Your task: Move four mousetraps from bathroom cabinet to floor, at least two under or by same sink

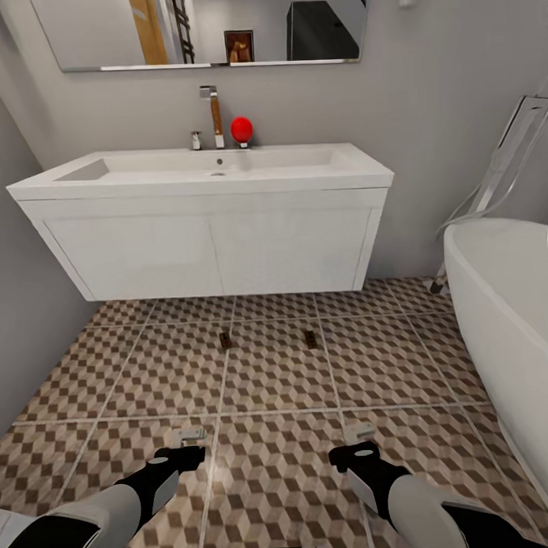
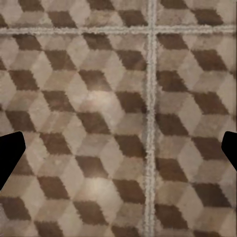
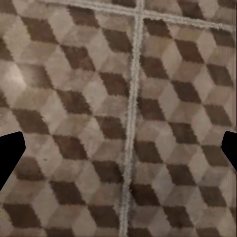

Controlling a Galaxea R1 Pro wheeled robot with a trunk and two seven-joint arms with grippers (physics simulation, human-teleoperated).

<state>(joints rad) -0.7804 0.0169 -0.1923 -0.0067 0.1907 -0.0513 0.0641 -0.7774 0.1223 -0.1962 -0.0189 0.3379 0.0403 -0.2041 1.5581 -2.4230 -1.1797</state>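
Note:
Two small flat brownish mousetraps [image 1: 225, 340] [image 1: 310, 338] lie side by side on the cube-patterned bathroom floor [image 1: 270, 385], just in front of the white vanity under the bathroom sink [image 1: 215, 167]. They are too small to make out details. My left gripper [image 1: 189, 435] [image 2: 118, 153] and right gripper [image 1: 360, 433] [image 3: 118, 153] hang low over bare tiles, nearer me than the traps. Both are open, with nothing between their fingers. The cabinet is in view.
A white bathtub [image 1: 504, 313] fills the right side, with a hose and shower frame [image 1: 507, 163] behind it. A grey wall [image 1: 22, 314] closes the left. A chrome tap [image 1: 214, 114] and a red round object [image 1: 241, 129] stand on the sink, under a mirror [image 1: 210, 27].

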